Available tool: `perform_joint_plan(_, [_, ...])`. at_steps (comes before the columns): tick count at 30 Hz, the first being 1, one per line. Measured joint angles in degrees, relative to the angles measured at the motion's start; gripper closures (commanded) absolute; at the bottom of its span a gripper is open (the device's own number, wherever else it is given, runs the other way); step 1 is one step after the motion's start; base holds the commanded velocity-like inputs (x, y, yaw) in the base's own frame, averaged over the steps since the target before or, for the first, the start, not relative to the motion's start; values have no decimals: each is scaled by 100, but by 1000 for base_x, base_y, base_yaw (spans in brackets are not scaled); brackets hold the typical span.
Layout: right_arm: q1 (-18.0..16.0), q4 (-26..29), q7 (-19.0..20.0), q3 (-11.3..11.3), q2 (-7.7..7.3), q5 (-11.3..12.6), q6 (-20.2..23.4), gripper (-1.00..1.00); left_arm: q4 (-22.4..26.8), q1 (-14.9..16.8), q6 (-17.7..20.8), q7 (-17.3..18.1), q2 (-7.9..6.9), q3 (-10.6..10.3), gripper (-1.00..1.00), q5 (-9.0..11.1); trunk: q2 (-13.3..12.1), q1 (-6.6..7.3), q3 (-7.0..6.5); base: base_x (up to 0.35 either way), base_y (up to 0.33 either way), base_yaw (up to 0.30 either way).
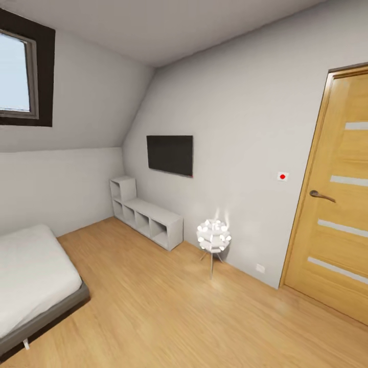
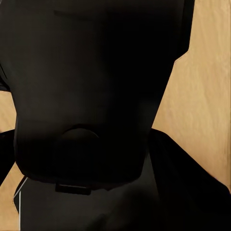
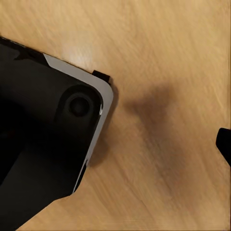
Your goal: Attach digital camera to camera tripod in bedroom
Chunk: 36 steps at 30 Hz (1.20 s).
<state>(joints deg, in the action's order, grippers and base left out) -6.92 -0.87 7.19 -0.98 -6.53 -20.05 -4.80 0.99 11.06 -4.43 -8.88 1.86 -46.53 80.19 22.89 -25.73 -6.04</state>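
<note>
The head view looks into the bedroom: white walls, a sloped ceiling, a dark-framed skylight (image 1: 18, 71), a wood floor (image 1: 168, 312) and a low grey bed with a white mattress (image 1: 30, 276). The digital camera and the camera tripod are out of view. In the left wrist view a black part of the robot's own body (image 2: 86, 96) stands close over the floor. In the right wrist view a black, grey-rimmed robot part (image 3: 43, 134) lies over the floor, and a small black tip (image 3: 224, 144) pokes in at the edge.
A dark wall screen (image 1: 169, 154) hangs above a low white cube shelf (image 1: 148, 217). A small white lamp on thin metal legs (image 1: 213, 239) stands by the wall. A wooden door (image 1: 337, 204) is shut at the right. Open floor lies between bed and door.
</note>
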Motion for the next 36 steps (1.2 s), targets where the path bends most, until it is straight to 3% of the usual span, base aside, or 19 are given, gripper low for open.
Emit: perform_joint_plan(36, [-1,0,0,0,6,0,-2,-100,1,1,51,-3,6,-25,100,-1,0,0,0,322,0,299])
